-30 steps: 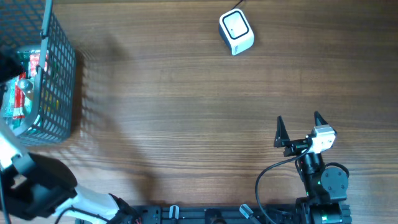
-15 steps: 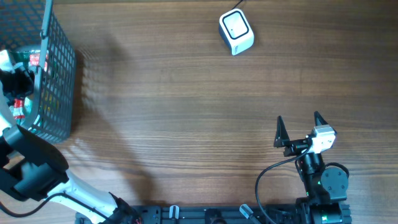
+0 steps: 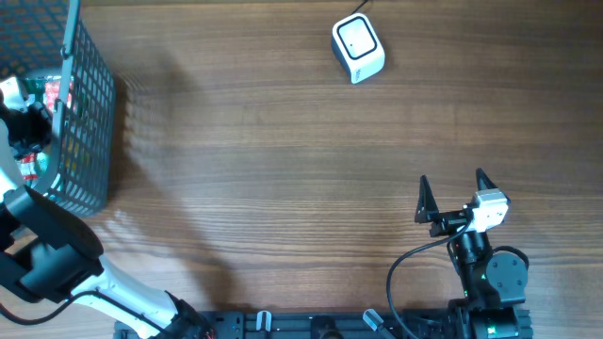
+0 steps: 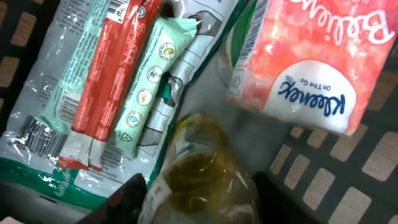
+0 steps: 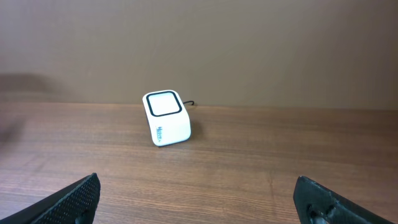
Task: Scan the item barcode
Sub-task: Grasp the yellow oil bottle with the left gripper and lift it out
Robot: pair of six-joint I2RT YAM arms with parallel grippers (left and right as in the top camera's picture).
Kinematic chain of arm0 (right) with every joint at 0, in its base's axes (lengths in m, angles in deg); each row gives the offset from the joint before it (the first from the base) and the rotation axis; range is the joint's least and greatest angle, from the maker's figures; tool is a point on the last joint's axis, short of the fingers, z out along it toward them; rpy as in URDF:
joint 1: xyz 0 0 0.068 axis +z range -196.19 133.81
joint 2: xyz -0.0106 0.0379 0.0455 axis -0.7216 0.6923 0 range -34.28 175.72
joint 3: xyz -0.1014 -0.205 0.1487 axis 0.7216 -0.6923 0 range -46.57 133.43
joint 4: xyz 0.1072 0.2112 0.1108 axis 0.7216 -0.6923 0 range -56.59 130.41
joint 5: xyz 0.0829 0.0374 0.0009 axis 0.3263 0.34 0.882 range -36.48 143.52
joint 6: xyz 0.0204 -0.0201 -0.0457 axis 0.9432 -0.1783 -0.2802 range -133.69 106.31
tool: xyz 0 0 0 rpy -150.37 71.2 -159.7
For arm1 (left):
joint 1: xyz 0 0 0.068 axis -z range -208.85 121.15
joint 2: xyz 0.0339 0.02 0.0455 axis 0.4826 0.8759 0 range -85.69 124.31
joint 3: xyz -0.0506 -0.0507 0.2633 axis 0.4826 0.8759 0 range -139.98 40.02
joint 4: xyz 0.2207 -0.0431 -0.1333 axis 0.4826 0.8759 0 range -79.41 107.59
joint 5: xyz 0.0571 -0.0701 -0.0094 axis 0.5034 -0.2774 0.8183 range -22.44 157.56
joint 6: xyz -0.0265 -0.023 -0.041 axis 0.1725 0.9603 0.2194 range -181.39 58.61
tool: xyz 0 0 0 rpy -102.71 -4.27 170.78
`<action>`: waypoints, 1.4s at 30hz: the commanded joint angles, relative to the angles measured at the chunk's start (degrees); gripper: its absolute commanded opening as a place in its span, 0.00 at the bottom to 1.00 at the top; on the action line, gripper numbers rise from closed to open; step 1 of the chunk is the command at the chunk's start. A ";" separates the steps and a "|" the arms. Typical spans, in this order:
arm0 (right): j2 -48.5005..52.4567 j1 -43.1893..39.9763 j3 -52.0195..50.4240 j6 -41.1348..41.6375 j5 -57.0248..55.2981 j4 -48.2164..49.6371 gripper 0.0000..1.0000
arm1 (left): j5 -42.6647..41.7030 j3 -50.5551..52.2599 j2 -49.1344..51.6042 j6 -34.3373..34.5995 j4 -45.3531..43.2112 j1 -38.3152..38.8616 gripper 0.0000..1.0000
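The wooden table [image 3: 283, 169] looks just as it did a second ago. The black wire basket [image 3: 89, 141] stands at its left edge and has not shifted.

The left arm [image 3: 47, 254] has changed most. A second ago it was higher, above the basket. Now it reaches over the basket's near wall and down inside, about where it was half a second ago. The right arm [image 3: 485, 273] has not moved and sits well to the right of the basket at the near edge. The right gripper [image 3: 452, 176] holds nothing, with its jaws spread wide.

Inside the basket, a pink Kleenex tissue pack [image 4: 311, 62] lies against the right wall. A flat packet of red and pale green sachets [image 4: 112, 81] lies on the left. Between them is a clear container with yellowish contents [image 4: 205, 155].

The left gripper [image 4: 202, 196] has narrowed since a moment ago. Its two dark fingers [image 4: 130, 196] now sit close on either side of the container. Whether they actually pinch it cannot be told.

The white barcode scanner [image 3: 358, 49] sits far to the right of the basket near the far edge, where it was before.
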 commanded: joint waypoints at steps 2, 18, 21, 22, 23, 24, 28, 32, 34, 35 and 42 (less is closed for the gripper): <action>-0.20 -0.28 -0.07 -0.50 0.90 0.15 1.00 | -0.85 0.50 0.76 -0.07 0.07 -0.15 0.42; -0.20 -0.28 -0.07 -0.48 0.90 0.15 1.00 | -1.09 -4.50 -18.49 2.47 -12.24 -0.09 0.35; -0.20 -0.28 -0.07 -0.48 0.90 0.15 1.00 | -1.31 -4.59 -25.68 7.89 -18.93 -0.09 0.34; -0.20 -0.28 -0.07 -0.48 0.90 0.15 1.00 | -1.95 -4.59 -27.54 9.44 -20.50 0.07 0.34; -0.20 -0.28 -0.07 -0.48 0.90 0.15 1.00 | -2.78 -4.59 -29.31 10.86 -21.86 0.35 0.34; -0.20 -0.28 -0.07 -0.50 0.90 0.15 1.00 | -2.93 -4.59 -31.45 12.76 -23.15 0.87 0.34; -0.20 -0.28 -0.07 -0.48 0.90 0.15 1.00 | -2.93 -4.59 -37.75 16.76 -23.43 5.55 0.33; -0.20 -0.28 -0.07 -0.50 0.90 0.15 1.00 | -2.38 -4.59 -40.63 17.64 -20.02 13.20 0.33; -0.20 -0.28 -0.07 -0.50 0.90 0.15 1.00 | -2.27 -4.59 -40.96 18.80 -17.31 17.46 0.32; -0.20 -0.28 -0.07 -0.50 0.90 0.15 1.00 | -2.27 -4.59 -40.94 19.39 -15.37 19.98 0.32; -0.20 -0.28 -0.07 -0.50 0.90 0.15 1.00 | -2.27 -4.57 -36.13 19.96 -3.72 39.45 0.31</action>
